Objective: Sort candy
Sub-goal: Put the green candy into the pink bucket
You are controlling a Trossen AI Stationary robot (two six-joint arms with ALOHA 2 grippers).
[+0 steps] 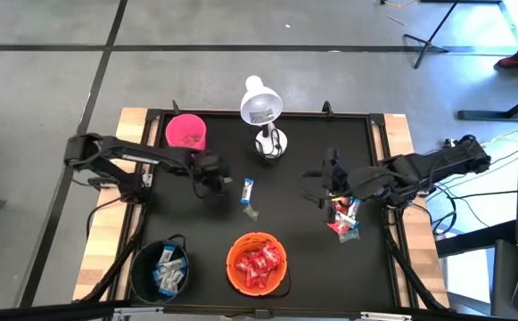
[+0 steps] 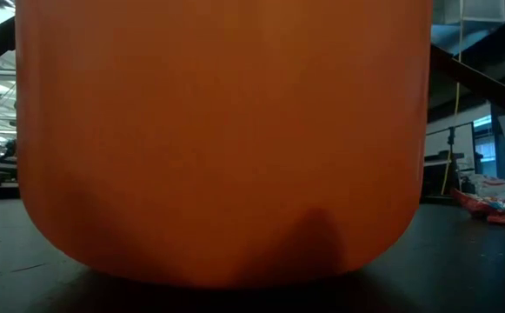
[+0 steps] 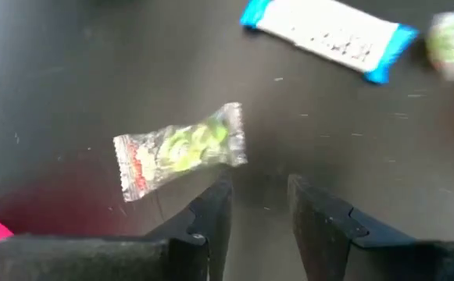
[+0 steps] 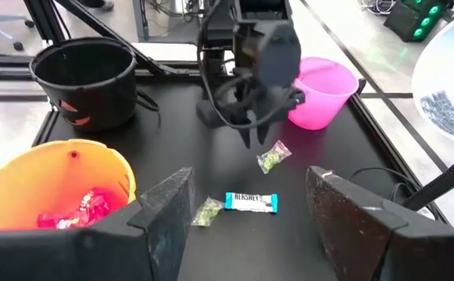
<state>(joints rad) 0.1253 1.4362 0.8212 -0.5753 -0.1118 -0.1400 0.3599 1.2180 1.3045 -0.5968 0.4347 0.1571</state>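
Observation:
Three loose candies lie on the black table between the arms: a green sweet in a clear wrapper (image 3: 181, 148) (image 4: 273, 156), a blue-and-white bar (image 3: 328, 35) (image 1: 249, 189) (image 4: 252, 202) and a second green sweet (image 1: 250, 212) (image 4: 206, 211). A pile of red and silvery candy (image 1: 346, 218) (image 2: 495, 207) lies under the right arm. My left gripper (image 3: 258, 187) (image 1: 212, 176) is open, its tips next to the first green sweet without touching it. My right gripper (image 4: 246, 183) (image 1: 321, 183) is open wide and faces the loose candies from the right.
The orange bowl (image 1: 257, 263) (image 2: 226, 139) of red candy and the black bucket (image 1: 160, 270) (image 4: 86, 82) of blue-and-white candy stand at the near edge. The pink cup (image 1: 186, 132) (image 4: 320, 90) and a white lamp (image 1: 263, 116) stand at the far edge.

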